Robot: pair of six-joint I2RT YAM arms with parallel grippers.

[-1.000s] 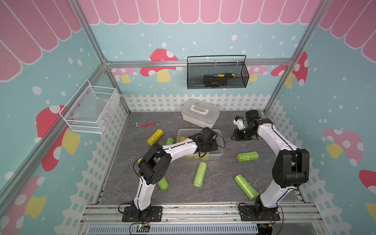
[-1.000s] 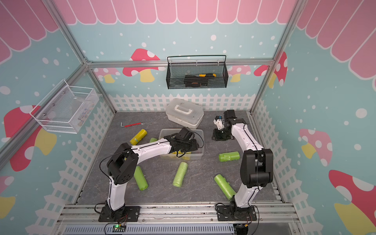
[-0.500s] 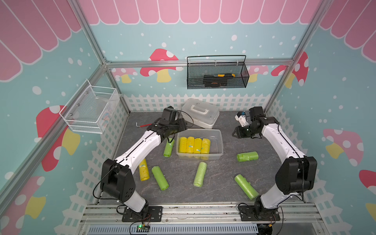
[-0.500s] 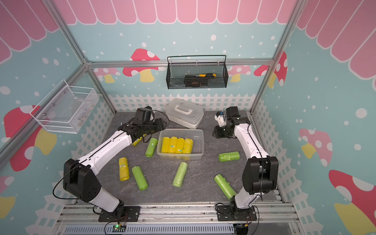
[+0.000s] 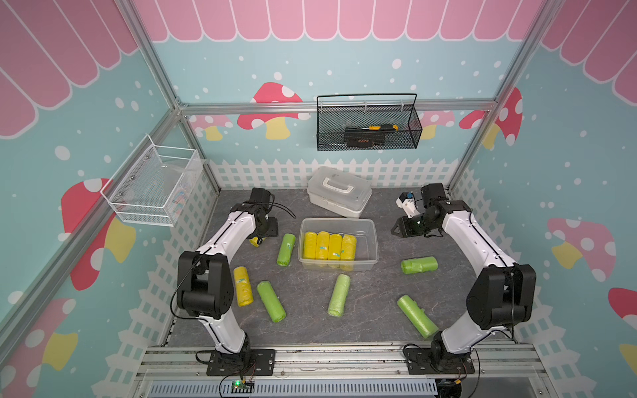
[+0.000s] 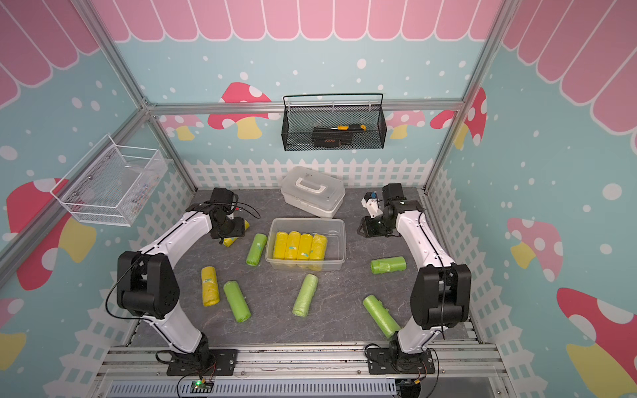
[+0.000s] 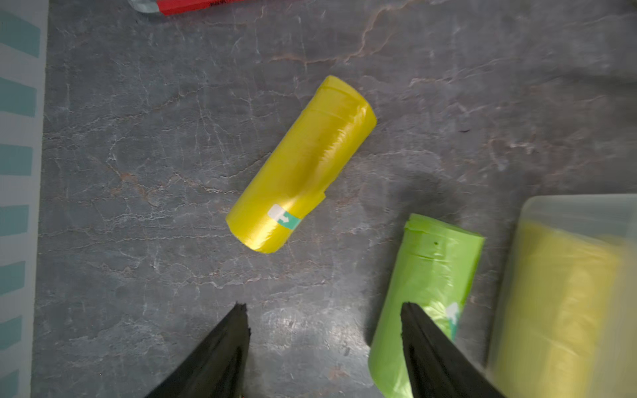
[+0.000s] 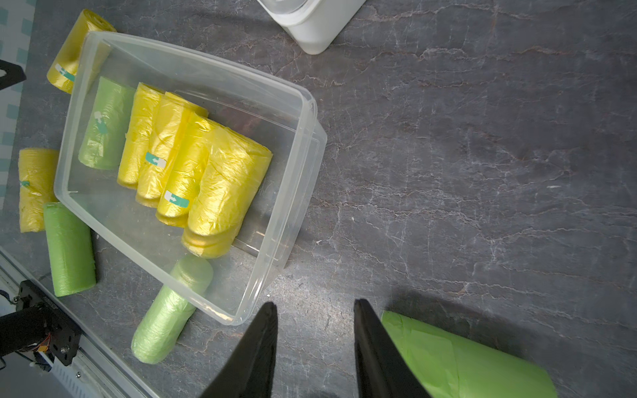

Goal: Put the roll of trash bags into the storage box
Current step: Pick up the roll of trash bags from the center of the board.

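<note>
Both empty: left hand (image 7: pixel 323 306) spread wide by the yellow roll (image 7: pixel 300 165), right hand (image 8: pixel 315 303) barely parted. Roll could be knocked rolling away if clipped off-centre.

No legible text; teal-white arrow sticker (image 7: pixel 284 217) on yellow roll (image 7: pixel 303 162).

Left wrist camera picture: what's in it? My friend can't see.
A yellow roll of trash bags lies on the grey table, ahead of the open, empty left pincer. A green roll lies by one pincer finger, near the blurry clear storage box.
</note>
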